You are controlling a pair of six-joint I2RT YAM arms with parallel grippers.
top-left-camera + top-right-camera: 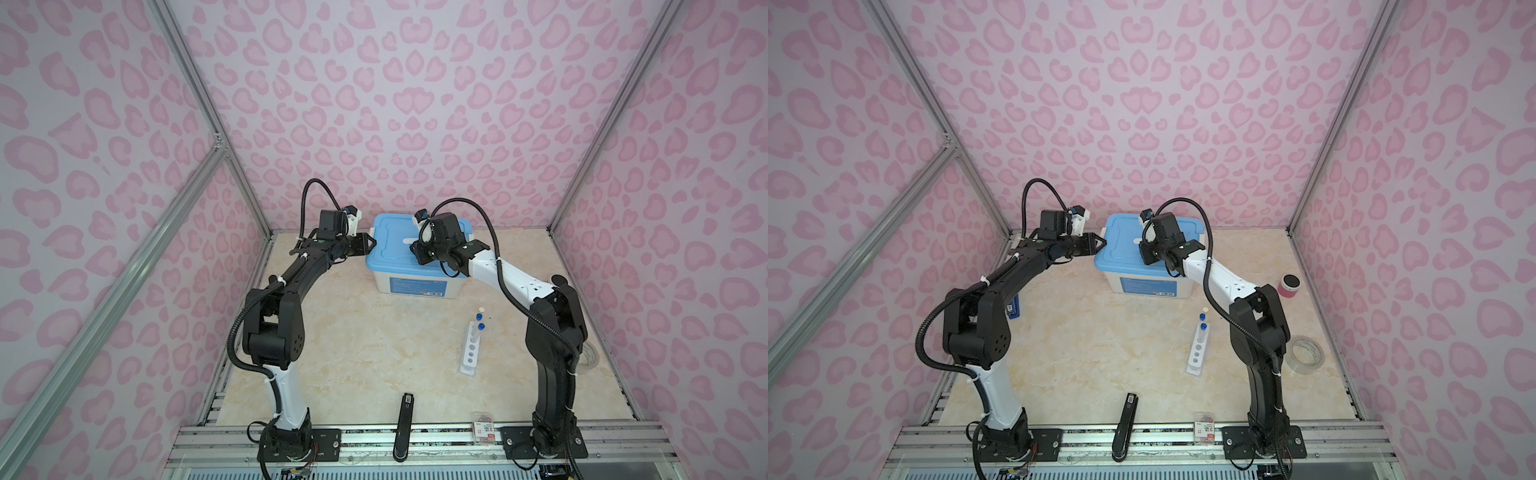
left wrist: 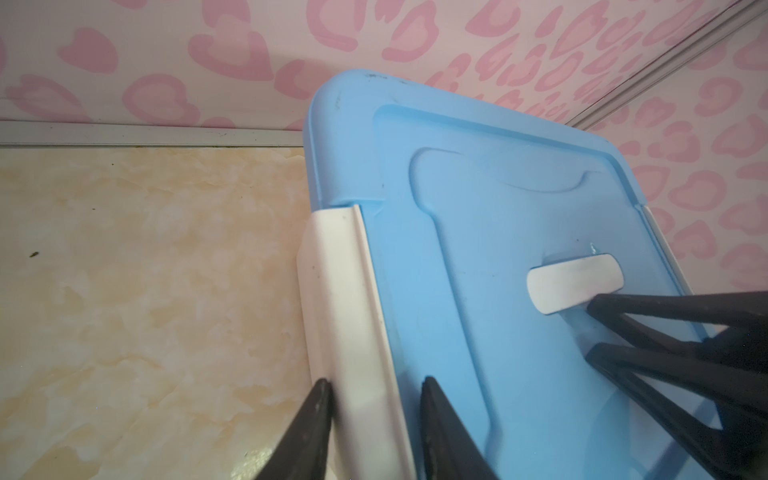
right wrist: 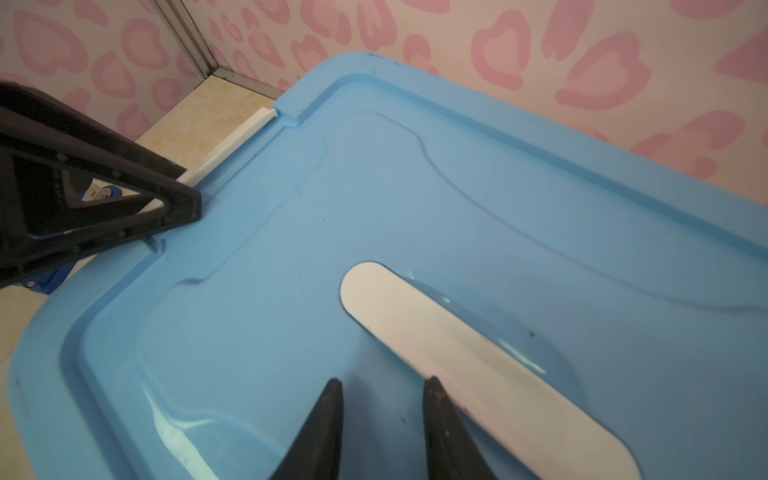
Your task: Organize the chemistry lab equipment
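Tape roll (image 1: 593, 358) half behind right arm (image 1: 552, 332); pale cup (image 1: 481, 309) too small to identify.

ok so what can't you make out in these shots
- Box contents: closed lid hides them, every view.
- Left gripper straddles the latch; grip unclear, fingers cut by the left wrist view's edge.
- Box label: too small, in both top views.
- Blue thing: mostly behind left arm, in a top view.

- The left arm (image 1: 270, 316) and right arm (image 1: 557, 328) are built of black joints and white links.
- A black ribbed cable (image 1: 232, 340) is tied along each with white ties.
- Black base plates (image 1: 328, 442) are fastened by screws.
- The fingers (image 2: 440, 424) are black and tapered.
- A white-and-blue camera (image 1: 351, 212) is mounted at 2 o'clock of the left wrist.
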